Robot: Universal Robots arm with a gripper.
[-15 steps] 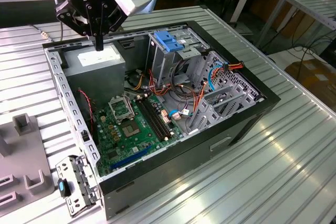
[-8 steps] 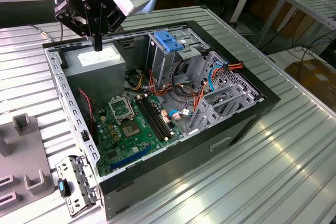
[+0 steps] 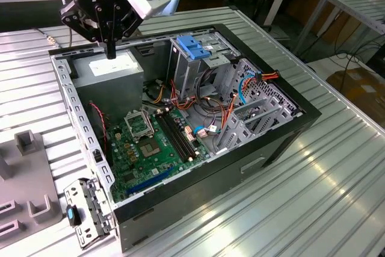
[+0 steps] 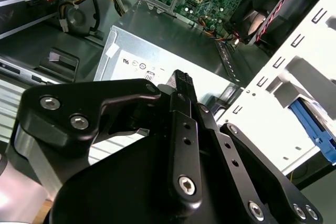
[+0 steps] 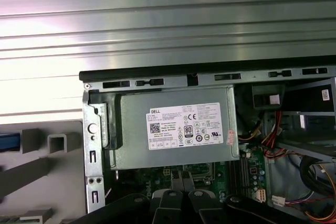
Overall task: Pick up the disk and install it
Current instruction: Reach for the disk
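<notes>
Exterior view: tool seemingly over power supply

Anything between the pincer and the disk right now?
Yes: the case's perforated side wall. The pincer hangs over the power supply inside the case; the disk lies outside, beyond that wall.

green motherboard with a dark-blue slot; grey power supply with a white label printed in black; light-blue latch on the grey metal cage; orange wires beside it; black computer case; silvery table ribbed in long stripes; black gripper.
</notes>
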